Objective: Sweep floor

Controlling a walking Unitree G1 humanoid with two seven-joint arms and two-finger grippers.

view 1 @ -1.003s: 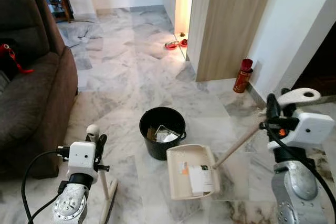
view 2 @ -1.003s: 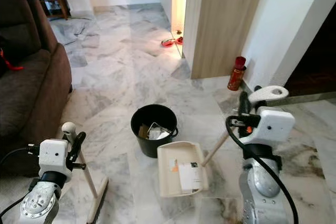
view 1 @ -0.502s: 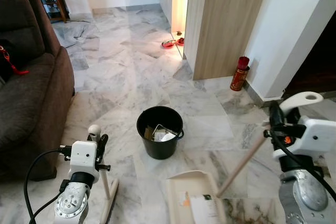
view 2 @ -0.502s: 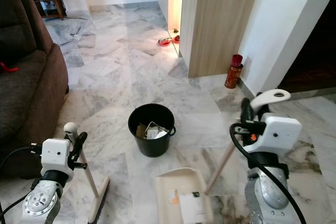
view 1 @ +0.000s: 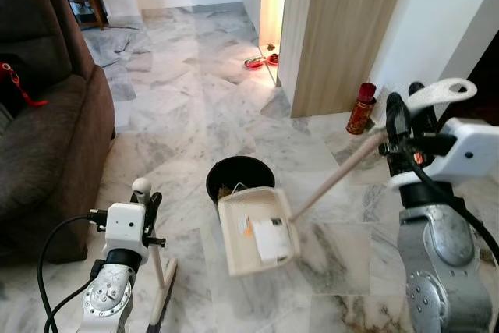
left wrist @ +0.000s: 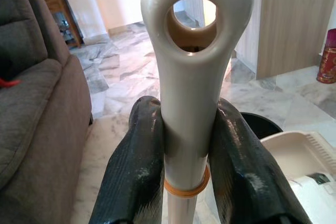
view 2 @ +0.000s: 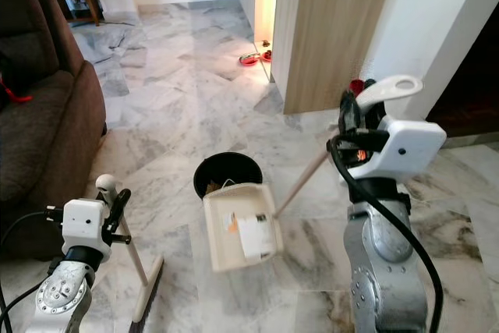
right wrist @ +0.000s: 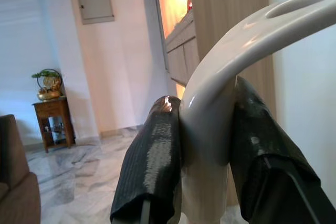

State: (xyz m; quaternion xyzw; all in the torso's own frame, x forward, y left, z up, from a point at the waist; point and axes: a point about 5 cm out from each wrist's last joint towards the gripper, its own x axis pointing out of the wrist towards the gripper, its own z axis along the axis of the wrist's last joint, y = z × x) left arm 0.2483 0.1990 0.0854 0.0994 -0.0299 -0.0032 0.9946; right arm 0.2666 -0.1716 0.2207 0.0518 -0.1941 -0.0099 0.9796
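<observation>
The marble floor [view 1: 179, 107] carries a black bin [view 1: 234, 175], a brown sofa [view 1: 47, 138] on the left, a red can [view 1: 360, 108] near the wall, and the broom head [view 1: 162, 302]

The left gripper [left wrist: 186, 156] clamped the broom handle [left wrist: 190, 77], with the dustpan [left wrist: 302, 163] and sofa [left wrist: 37, 114] beyond.

- Open marble floor [view 1: 179, 107] ahead, passable
- Sofa [view 1: 47, 138] blocks left side
- Wood cabinet [view 1: 343, 29], red can [view 1: 360, 108] block right
- Black bin [view 1: 234, 178] mid-floor
</observation>
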